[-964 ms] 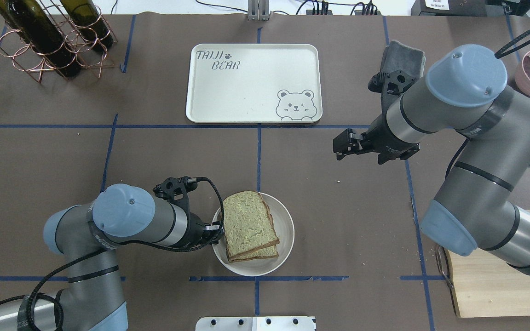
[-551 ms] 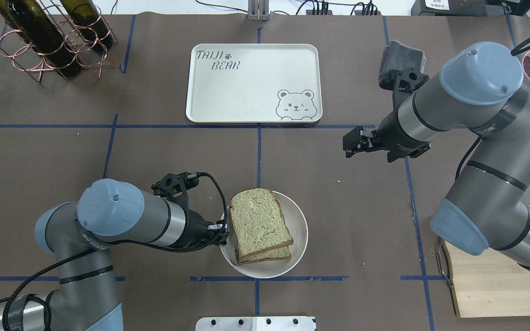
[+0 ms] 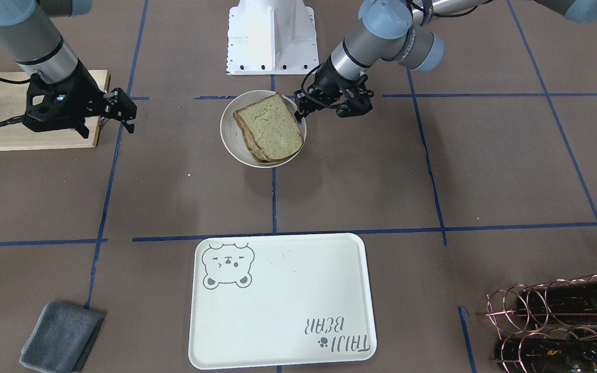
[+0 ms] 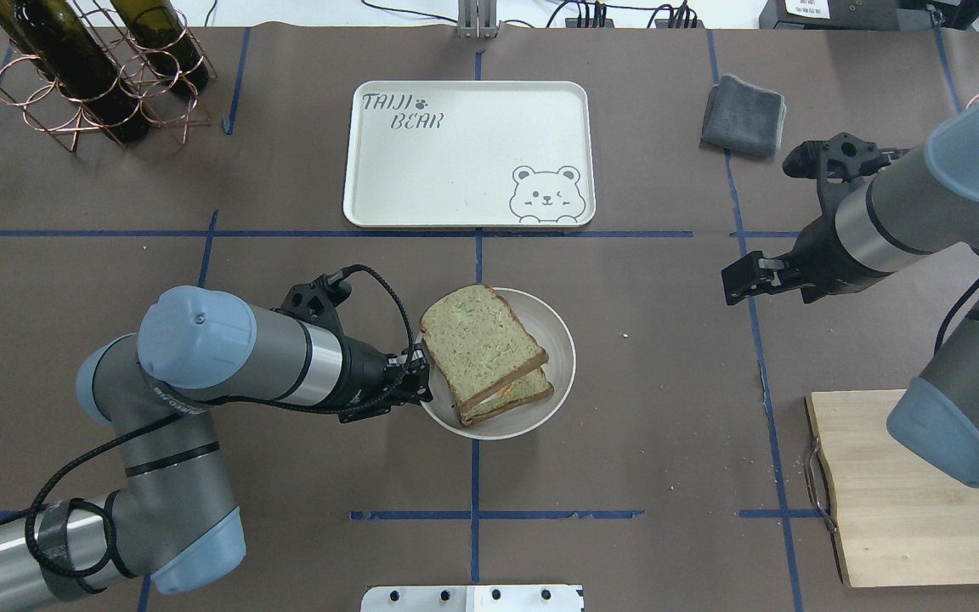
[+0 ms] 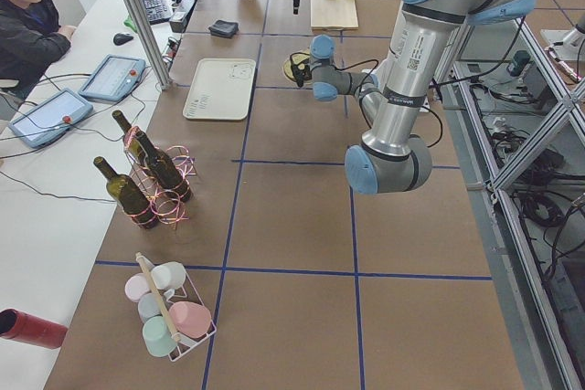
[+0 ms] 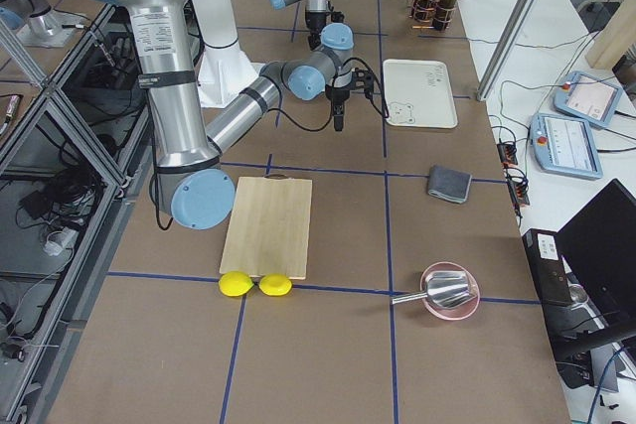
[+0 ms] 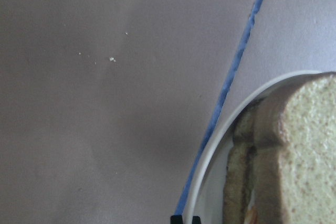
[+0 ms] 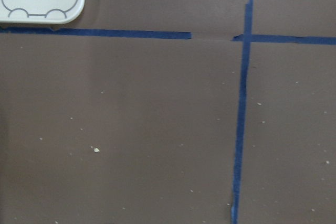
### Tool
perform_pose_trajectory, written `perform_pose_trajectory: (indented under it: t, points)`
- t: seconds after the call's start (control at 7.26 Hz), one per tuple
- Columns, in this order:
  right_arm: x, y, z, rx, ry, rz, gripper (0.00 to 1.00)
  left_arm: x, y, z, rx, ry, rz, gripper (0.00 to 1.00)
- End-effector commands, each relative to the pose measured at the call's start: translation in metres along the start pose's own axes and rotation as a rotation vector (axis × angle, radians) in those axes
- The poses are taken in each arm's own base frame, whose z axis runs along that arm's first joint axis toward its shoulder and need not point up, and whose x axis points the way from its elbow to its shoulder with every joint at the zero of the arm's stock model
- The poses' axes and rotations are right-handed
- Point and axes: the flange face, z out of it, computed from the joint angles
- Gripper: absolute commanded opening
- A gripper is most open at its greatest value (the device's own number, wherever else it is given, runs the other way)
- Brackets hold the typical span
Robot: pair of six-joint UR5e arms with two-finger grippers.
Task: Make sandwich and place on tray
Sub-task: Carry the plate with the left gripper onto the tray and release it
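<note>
The sandwich (image 4: pixel 481 336), two greenish-tan slices with a bit of orange showing between them, lies on a small round white plate (image 4: pixel 562 357) at mid-table. My left gripper (image 4: pixel 421 374) is shut on the plate's left rim; in the left wrist view its fingertips (image 7: pixel 184 219) pinch the rim (image 7: pixel 210 166) beside the sandwich (image 7: pixel 310 145). The cream tray (image 4: pixel 455 161) with the bear drawing lies bare beyond the plate. My right gripper (image 4: pixel 727 287) hovers open and empty to the right, away from plate and tray. In the front view the sandwich (image 3: pixel 270 127), left gripper (image 3: pixel 300 109) and right gripper (image 3: pixel 128 111) show too.
A folded grey cloth (image 4: pixel 743 115) lies right of the tray. A wooden cutting board (image 4: pixel 923 510) sits at the near right. A copper rack with wine bottles (image 4: pixel 99 68) stands at the far left. A pink bowl (image 6: pixel 452 290) and two lemons (image 6: pixel 256 285) lie past the board.
My left gripper has carried the plate with the sandwich toward the tray and a little to the right. My right arm has drawn back to the right, uncovering the grey cloth.
</note>
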Motion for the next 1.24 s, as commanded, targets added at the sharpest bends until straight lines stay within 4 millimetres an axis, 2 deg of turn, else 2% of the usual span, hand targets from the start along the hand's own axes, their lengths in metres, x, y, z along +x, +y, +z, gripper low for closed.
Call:
perform_pose_trajectory:
  t: [0.0,0.14,0.28,0.41,0.55,0.69,0.96,1.1]
  points:
    - [0.061,0.0,-0.012,-0.022,0.016,-0.049,1.0,0.032,-0.057,0.001,0.087,0.018,-0.1,0.0]
    - [0.078,0.001,-0.012,-0.024,0.031,-0.066,1.0,0.057,-0.091,0.011,0.137,0.015,-0.133,0.0]
    - [0.09,0.0,-0.015,-0.018,0.039,-0.068,1.0,0.071,-0.118,0.017,0.177,0.007,-0.154,0.0]
    - [0.107,0.001,-0.017,-0.023,0.054,-0.09,1.0,0.076,-0.143,0.012,0.252,0.022,-0.169,0.0]
    - [0.121,-0.003,-0.022,-0.016,0.063,-0.106,1.0,0.097,-0.169,0.027,0.299,0.007,-0.19,0.0]
    - [0.129,-0.003,-0.025,-0.02,0.058,-0.09,1.0,0.106,-0.19,0.045,0.339,-0.01,-0.206,0.0]
    - [0.135,-0.007,-0.026,-0.025,0.046,-0.076,1.0,0.083,-0.216,0.067,0.351,0.013,-0.215,0.0]
    - [0.135,-0.008,-0.027,-0.023,0.046,-0.074,1.0,0.082,-0.219,0.074,0.349,0.012,-0.216,0.0]
